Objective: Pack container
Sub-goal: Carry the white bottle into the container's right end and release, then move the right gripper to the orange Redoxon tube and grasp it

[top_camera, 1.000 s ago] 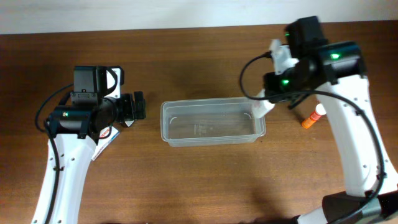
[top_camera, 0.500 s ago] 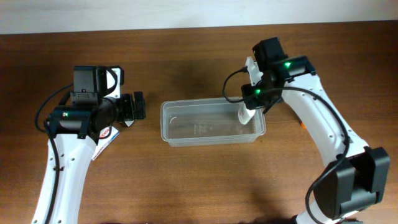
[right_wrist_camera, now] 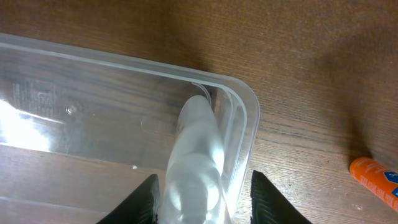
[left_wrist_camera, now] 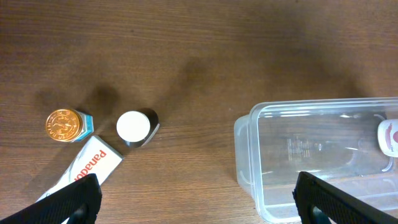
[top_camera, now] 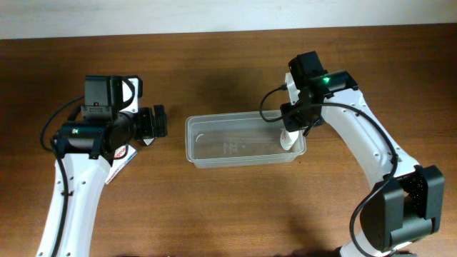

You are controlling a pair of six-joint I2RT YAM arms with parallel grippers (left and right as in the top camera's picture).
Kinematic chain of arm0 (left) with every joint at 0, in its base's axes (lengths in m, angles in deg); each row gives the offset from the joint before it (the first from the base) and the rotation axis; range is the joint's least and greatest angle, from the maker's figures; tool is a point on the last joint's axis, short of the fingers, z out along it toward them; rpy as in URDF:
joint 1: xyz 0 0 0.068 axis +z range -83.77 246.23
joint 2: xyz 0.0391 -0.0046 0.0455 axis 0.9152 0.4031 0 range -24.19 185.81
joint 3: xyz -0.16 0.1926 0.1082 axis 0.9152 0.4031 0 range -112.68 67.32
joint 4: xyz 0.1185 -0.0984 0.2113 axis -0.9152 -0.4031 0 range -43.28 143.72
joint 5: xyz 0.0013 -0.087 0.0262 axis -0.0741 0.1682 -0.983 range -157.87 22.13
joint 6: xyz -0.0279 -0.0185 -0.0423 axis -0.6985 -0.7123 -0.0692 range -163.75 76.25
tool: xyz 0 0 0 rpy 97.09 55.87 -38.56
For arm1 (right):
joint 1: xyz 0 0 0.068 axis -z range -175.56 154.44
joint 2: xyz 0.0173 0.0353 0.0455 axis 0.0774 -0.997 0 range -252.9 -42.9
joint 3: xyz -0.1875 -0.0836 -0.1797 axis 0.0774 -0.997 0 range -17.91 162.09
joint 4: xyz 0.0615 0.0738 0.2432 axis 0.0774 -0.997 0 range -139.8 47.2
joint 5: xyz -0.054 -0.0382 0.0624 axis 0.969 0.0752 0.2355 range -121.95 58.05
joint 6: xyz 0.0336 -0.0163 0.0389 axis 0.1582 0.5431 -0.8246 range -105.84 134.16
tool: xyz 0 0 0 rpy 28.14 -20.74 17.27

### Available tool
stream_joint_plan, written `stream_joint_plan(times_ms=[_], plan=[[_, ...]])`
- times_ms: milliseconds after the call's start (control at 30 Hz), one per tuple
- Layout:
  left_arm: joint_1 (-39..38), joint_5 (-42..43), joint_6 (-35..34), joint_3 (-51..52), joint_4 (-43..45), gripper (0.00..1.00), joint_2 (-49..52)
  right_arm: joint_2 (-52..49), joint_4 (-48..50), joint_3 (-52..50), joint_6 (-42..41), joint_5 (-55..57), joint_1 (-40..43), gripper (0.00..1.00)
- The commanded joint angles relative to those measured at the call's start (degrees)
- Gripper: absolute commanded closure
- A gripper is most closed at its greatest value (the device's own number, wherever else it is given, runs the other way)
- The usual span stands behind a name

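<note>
The clear plastic container lies at the table's middle; it also shows in the left wrist view and in the right wrist view. A white bottle stands tilted in its right end, against the corner. My right gripper is right above it, with a finger on each side. The left finger touches the bottle and there is a gap at the right finger. My left gripper is open wide and empty, left of the container.
A gold-capped small jar, a white-capped bottle and a white Panadol box lie left of the container. An orange tube lies on the wood to its right.
My right gripper carried the white bottle from the container's right edge into its right end and lowered it into the corner. The left arm has not moved.
</note>
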Motion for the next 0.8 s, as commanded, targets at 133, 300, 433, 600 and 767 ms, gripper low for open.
stream_joint_plan(times_ms=[133, 300, 433, 600, 767], plan=[[0.3, 0.6, 0.7, -1.3, 0.0, 0.01, 0.1, 0.9, -0.6, 0.7, -0.4, 0.4, -0.2, 0.47], [0.3, 0.6, 0.7, -1.3, 0.0, 0.01, 0.1, 5.0, -3.7, 7.3, -2.0, 0.6, 0.1, 0.38], [0.3, 0.6, 0.7, -1.3, 0.0, 0.01, 0.1, 9.6, -6.4, 15.6, -6.5, 3.4, 3.8, 0.25], [0.3, 0.6, 0.7, -1.3, 0.0, 0.01, 0.1, 12.2, -9.0, 18.1, -8.4, 4.5, 13.1, 0.12], [0.3, 0.6, 0.7, -1.3, 0.2, 0.00, 0.1, 9.5, -13.4, 16.1, -8.4, 4.0, 22.1, 0.11]])
